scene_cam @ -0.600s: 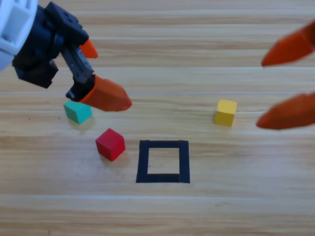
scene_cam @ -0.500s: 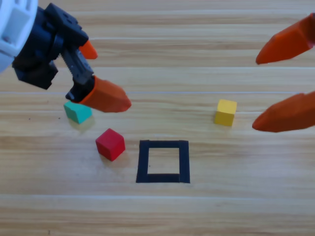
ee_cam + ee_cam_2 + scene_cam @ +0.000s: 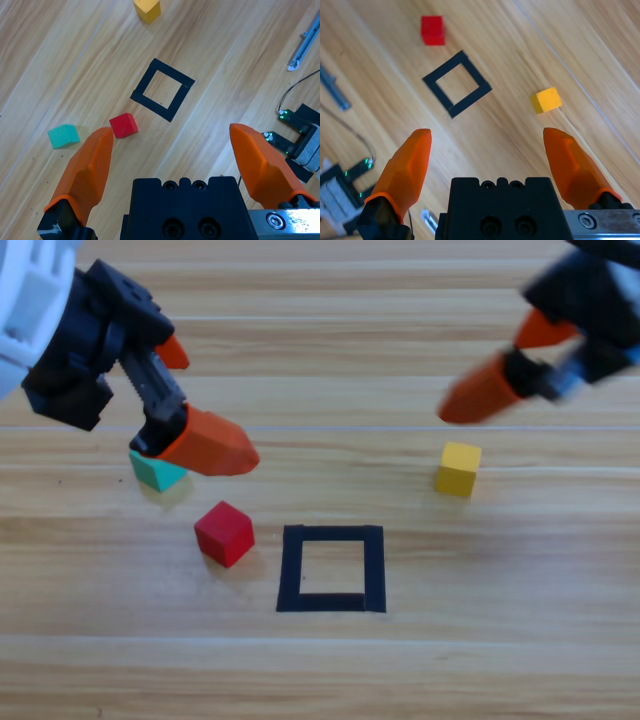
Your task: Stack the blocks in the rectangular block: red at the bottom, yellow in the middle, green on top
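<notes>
The red cube [image 3: 224, 533] lies just left of the black rectangular outline [image 3: 292, 568], whose centre is bare wood. Up and to the left sits the green cube [image 3: 155, 470], partly covered by a jaw of my left gripper [image 3: 195, 400], which hangs open above it. The yellow cube [image 3: 458, 468] rests to the outline's upper right, with my right gripper [image 3: 510, 360] open above and beyond it. The left wrist view shows green [image 3: 63, 136], red [image 3: 123, 125], the outline [image 3: 150, 107] and yellow [image 3: 147, 9]. The right wrist view shows red [image 3: 433, 30], the outline [image 3: 437, 98] and yellow [image 3: 546, 100].
At its right side, the left wrist view shows a metal bar [image 3: 305, 45] and a small board with green lights and a cable [image 3: 300, 135]. The same board [image 3: 340, 185] and bar [image 3: 332, 92] appear in the right wrist view.
My right gripper has swung in from the right edge, leftward and up, and now sits nearer the yellow cube. The left gripper has shifted slightly left, covering more of the green cube.
</notes>
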`<action>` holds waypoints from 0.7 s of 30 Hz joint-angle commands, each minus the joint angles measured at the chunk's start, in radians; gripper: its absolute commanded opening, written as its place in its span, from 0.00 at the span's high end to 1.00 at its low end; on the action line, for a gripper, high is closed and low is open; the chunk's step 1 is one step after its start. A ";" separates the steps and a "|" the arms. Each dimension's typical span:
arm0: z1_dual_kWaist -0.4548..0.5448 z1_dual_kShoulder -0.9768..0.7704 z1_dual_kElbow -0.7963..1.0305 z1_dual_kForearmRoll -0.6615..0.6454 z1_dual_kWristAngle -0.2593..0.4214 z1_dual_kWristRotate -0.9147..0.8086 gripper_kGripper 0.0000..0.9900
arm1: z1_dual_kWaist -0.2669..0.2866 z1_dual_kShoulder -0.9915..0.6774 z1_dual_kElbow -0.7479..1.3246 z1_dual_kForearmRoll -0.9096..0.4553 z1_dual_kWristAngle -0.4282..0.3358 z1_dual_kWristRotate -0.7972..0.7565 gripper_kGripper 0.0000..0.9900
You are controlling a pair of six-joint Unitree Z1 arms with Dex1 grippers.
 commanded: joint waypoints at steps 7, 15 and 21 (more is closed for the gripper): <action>0.005 0.106 -0.081 0.045 0.167 -0.223 0.00 | -0.180 0.446 -0.244 0.127 -0.110 0.250 0.00; 0.111 0.339 -0.127 0.120 0.158 -0.382 0.00 | -0.214 0.510 -0.243 0.139 -0.100 0.351 0.01; 0.178 0.442 -0.121 0.120 0.119 -0.422 0.00 | -0.242 0.612 -0.296 0.164 -0.058 0.374 0.04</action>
